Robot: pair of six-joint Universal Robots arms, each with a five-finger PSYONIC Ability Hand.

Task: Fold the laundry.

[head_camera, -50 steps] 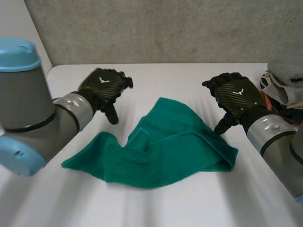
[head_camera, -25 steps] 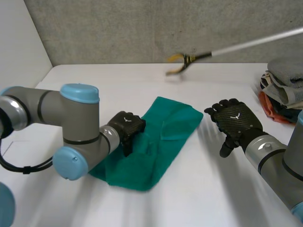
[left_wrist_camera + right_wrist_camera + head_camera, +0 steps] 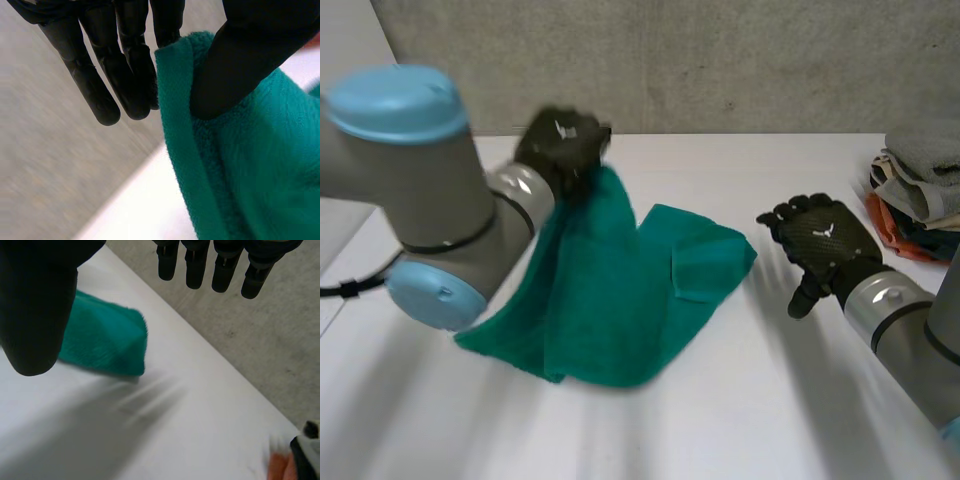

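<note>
The green towel (image 3: 610,300) is being held raised by one edge, pinched in the left hand (image 3: 563,140); its right end should be pinned by the wide, empty right hand (image 3: 820,240).

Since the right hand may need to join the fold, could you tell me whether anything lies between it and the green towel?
Nothing visible does: bare table separates the open right hand from the green towel, whose edge the left hand pinches.
</note>
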